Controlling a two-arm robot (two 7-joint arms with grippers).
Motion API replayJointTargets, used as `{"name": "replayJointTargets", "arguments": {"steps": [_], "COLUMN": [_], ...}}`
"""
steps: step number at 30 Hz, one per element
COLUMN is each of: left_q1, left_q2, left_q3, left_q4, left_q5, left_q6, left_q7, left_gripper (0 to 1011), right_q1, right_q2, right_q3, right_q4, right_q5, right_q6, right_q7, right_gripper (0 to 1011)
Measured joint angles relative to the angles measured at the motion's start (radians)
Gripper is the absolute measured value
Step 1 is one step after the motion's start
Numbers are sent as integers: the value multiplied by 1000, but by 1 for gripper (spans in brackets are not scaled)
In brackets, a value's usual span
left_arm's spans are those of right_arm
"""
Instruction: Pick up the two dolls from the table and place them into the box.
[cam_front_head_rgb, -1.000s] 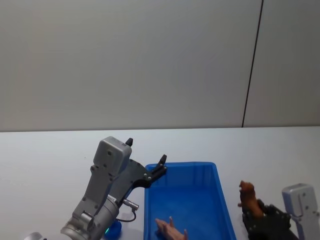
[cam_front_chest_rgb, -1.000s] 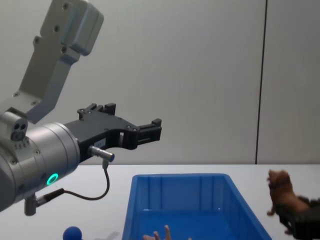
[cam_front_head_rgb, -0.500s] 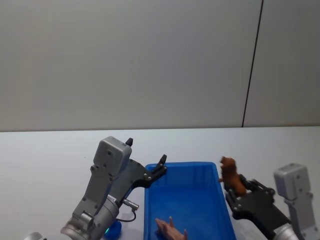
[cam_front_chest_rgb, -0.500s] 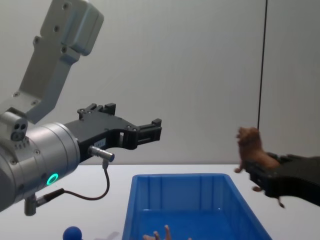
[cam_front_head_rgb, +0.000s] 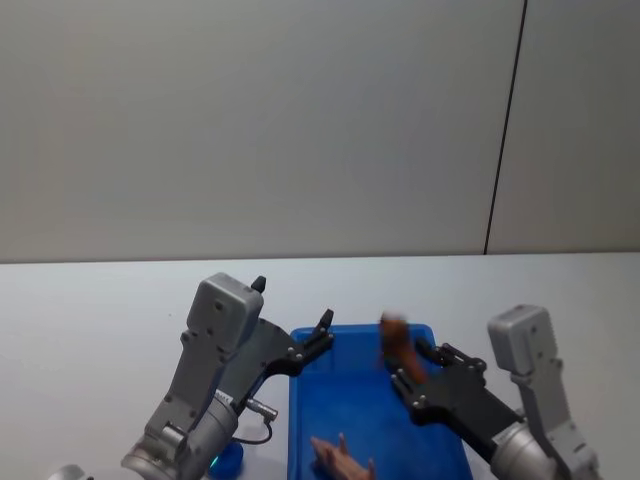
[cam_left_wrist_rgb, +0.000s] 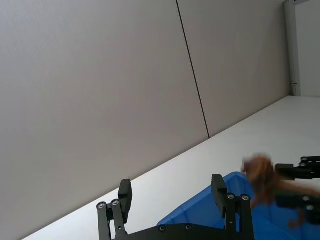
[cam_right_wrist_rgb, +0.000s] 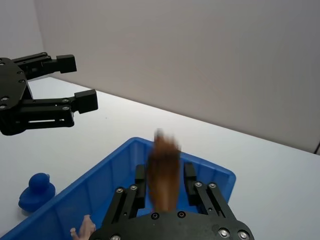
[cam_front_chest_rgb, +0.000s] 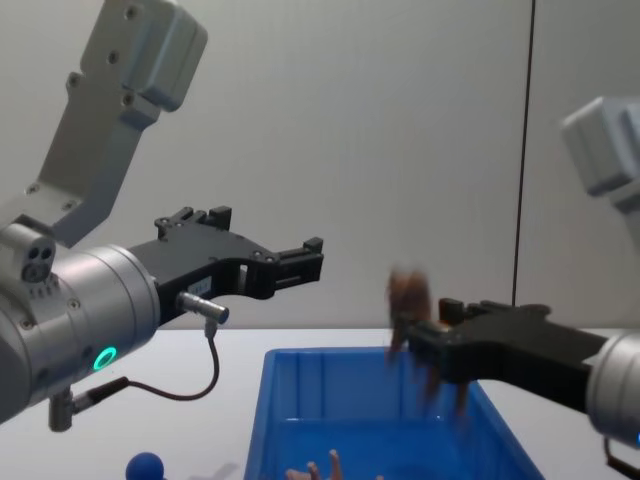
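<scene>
Grey wall (cam_front_head_rgb: 250, 120) with one dark seam backs the white bench (cam_front_head_rgb: 100, 300). The blue box (cam_front_head_rgb: 360, 329) sits toward its near edge. The left gripper (cam_front_chest_rgb: 305, 262) gapes empty; the right gripper (cam_front_head_rgb: 405, 375) releases the brown doll (cam_front_head_rgb: 395, 343) over the box; the pale doll (cam_front_head_rgb: 340, 460) lies inside.

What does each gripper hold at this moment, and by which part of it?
The right gripper is releasing the brown doll above the box. The left gripper is open and holds nothing.
</scene>
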Motion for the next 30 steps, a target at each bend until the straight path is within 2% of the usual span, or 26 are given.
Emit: {"name": "replayJointTargets", "arguments": {"steps": [1, 4, 7, 8, 18, 19, 21, 30], "left_q1": [0, 0, 0, 0, 0, 0, 0, 0], "left_q2": [0, 0, 0, 0, 0, 0, 0, 0], "left_q3": [0, 0, 0, 0, 0, 0, 0, 0], "left_q4": [0, 0, 0, 0, 0, 0, 0, 0], "left_q5": [0, 0, 0, 0, 0, 0, 0, 0], "left_q6": [0, 0, 0, 0, 0, 0, 0, 0], "left_q7": [0, 0, 0, 0, 0, 0, 0, 0], "left_gripper": [1001, 1001, 1001, 1001, 1001, 1001, 1001, 1001], "right_q1": [5, 28, 39, 45, 55, 53, 47, 7], "right_q2": [-3, -16, -23, -26, -32, -31, -28, -4], "right_q3": [-1, -6, -9, -10, -13, -13, -11, 3], "right_q4": [8, 42, 60, 69, 82, 80, 69, 19], "right_q5": [-1, -3, -5, -7, -16, -16, -17, -7], "right_q6": [0, 1, 1, 1, -12, -14, -19, -33], "right_q7": [5, 21, 27, 29, 10, 4, -9, -82], "right_gripper": [422, 506, 609, 671, 920, 972, 1001, 1001]}}
